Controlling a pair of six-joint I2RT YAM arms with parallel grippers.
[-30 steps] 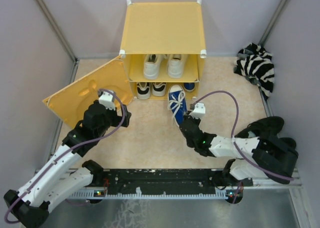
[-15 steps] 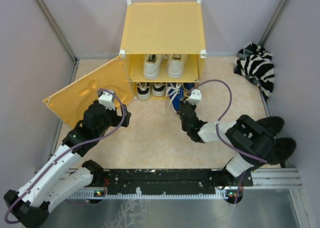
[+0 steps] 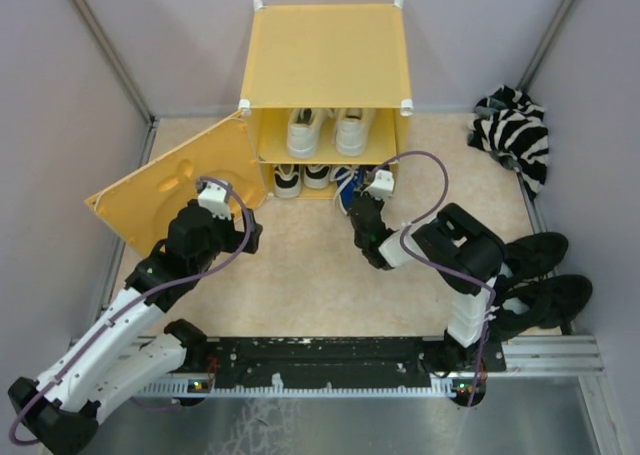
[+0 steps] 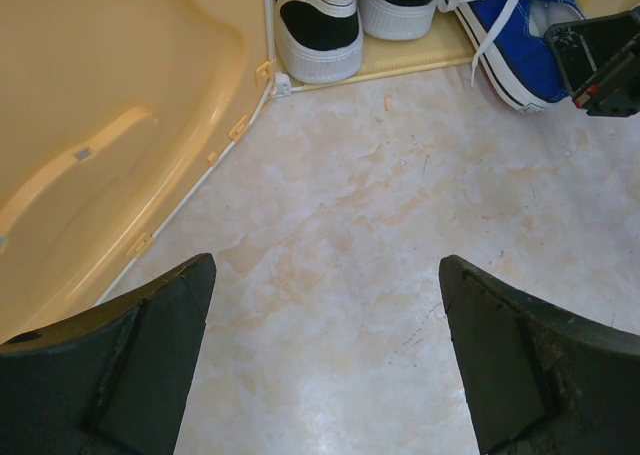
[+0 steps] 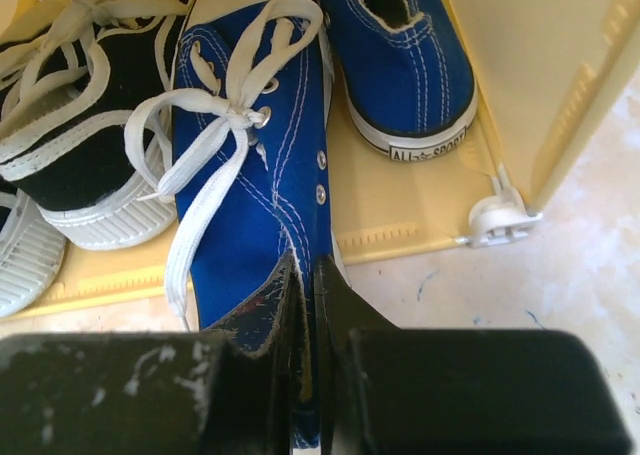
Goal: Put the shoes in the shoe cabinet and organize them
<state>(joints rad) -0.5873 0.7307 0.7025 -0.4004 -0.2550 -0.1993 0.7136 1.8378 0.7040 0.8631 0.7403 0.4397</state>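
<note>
Top view first. The shoe cabinet [image 3: 325, 60] stands at upper centre, with its front panel [image 3: 170, 180] swung open to the left. The white pair [image 3: 325, 130] is on the upper shelf and the black-and-white pair [image 3: 302, 178] is lower left inside. The right gripper [image 3: 362, 207] is right at the cabinet mouth with the blue sneaker [image 3: 347, 187]. The left gripper [image 3: 215, 215] hovers by the panel.

Left wrist view. The jaws are spread wide over bare floor and hold nothing. The blue shoe is at upper right, its heel hanging out past the cabinet's bottom edge.

Right wrist view. The fingers are pinched tight on the sneaker's heel collar. Its mate [image 5: 395, 55] is already tucked in at upper right. The held shoe lies at an angle, toe pointing toward the black-and-white shoes.

To do this well, I'd say swing the heel rightward so the shoe runs parallel to its mate. Then push it straight in, low and slow. Watch the loose lace [image 5: 185, 235] draped over the front lip [image 5: 400, 240], since it could snag. Let go only once the sole has cleared that lip.
</note>
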